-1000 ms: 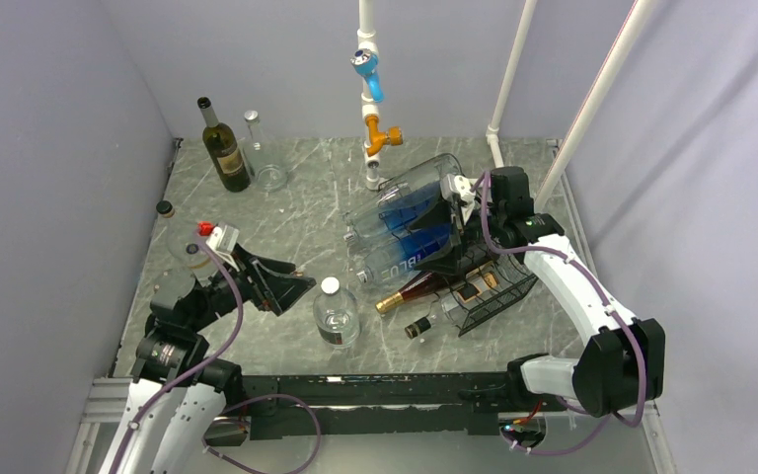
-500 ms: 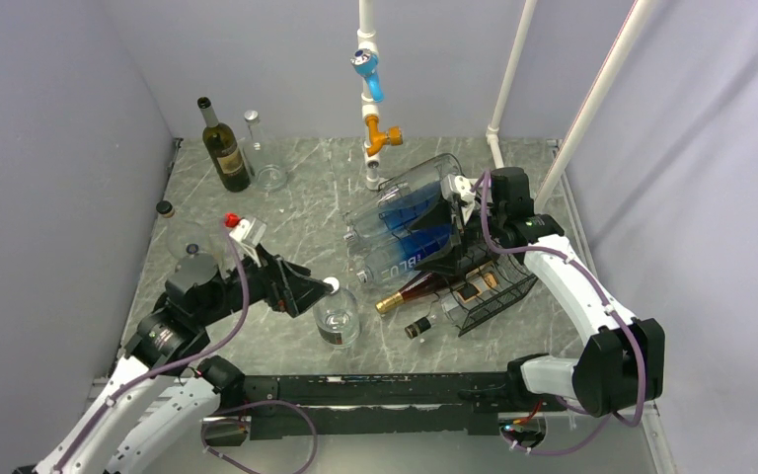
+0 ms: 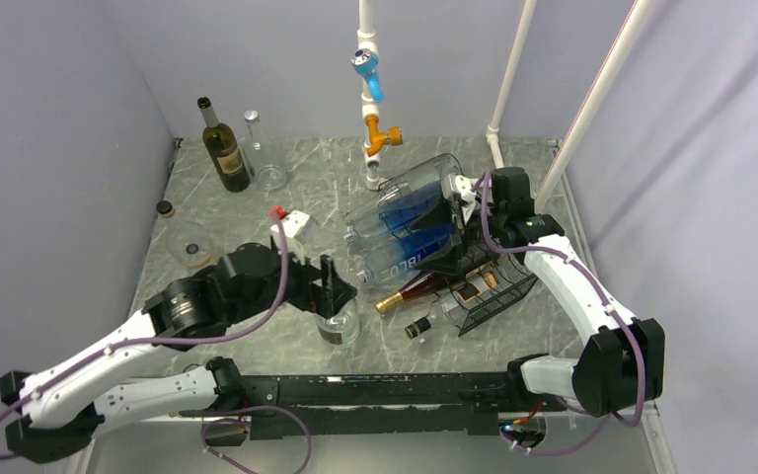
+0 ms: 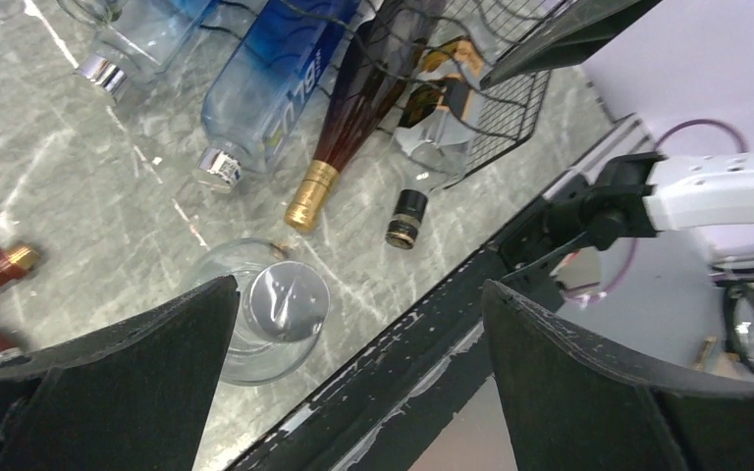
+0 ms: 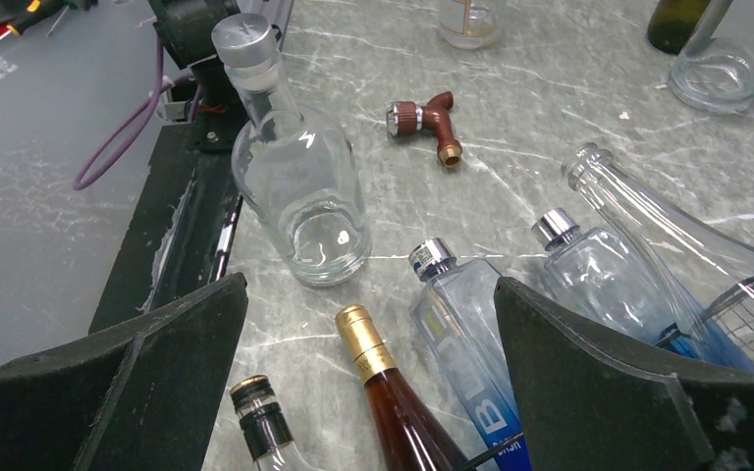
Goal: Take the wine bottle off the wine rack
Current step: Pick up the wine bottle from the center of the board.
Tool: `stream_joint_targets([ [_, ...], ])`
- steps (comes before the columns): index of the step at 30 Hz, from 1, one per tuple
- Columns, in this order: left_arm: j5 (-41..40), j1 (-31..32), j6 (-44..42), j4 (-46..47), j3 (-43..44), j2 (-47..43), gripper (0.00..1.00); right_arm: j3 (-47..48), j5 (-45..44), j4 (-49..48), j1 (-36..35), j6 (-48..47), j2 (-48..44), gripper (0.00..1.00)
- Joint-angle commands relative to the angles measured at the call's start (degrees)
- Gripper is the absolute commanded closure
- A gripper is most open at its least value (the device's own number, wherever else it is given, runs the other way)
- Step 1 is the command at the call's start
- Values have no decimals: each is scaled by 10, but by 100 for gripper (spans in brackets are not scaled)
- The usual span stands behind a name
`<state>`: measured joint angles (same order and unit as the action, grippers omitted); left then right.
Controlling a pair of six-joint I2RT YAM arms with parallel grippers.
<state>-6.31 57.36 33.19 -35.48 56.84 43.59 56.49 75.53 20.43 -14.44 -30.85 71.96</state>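
A: State of the jaws?
B: The left jaws are wide open with nothing between them. In the top view they hang over the clear glass bottle, low centre of frame. The right jaws are also spread wide and empty, up at the top tier of the wine rack, right of centre. Whether they touch the mesh I can't tell, since bottles block the view.
A: Task item?
B: The wine bottle, amber with gold foil, lies in the rack's lower tier. Its neck pokes out toward lower left, foil end over the bench.
A: Neighbours?
B: The blue bottle marked BLU is just above it in frame, side by side. The small black-capped bottle is just below. The clear glass bottle stands upright, apart from the foil tip. The dark green bottle is upright at upper left, well apart. In the right wrist view a brown tap fitting lies on the bench, upper centre.
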Motion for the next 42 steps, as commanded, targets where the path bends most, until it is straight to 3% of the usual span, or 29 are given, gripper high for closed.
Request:
stream_joint_targets([
  [1, -151, 61, -10, -72, 64, 63, 1, -4, 22, -17, 3, -8, -7, 0],
  [9, -216, 95, -9, -111, 89, 130, 0, -3, 23, -13, 4, -12, -6, 0],
  [42, -226, 97, -16, -94, 53, 174, 0, -5, 19, -6, 5, -21, 0, 0],
])
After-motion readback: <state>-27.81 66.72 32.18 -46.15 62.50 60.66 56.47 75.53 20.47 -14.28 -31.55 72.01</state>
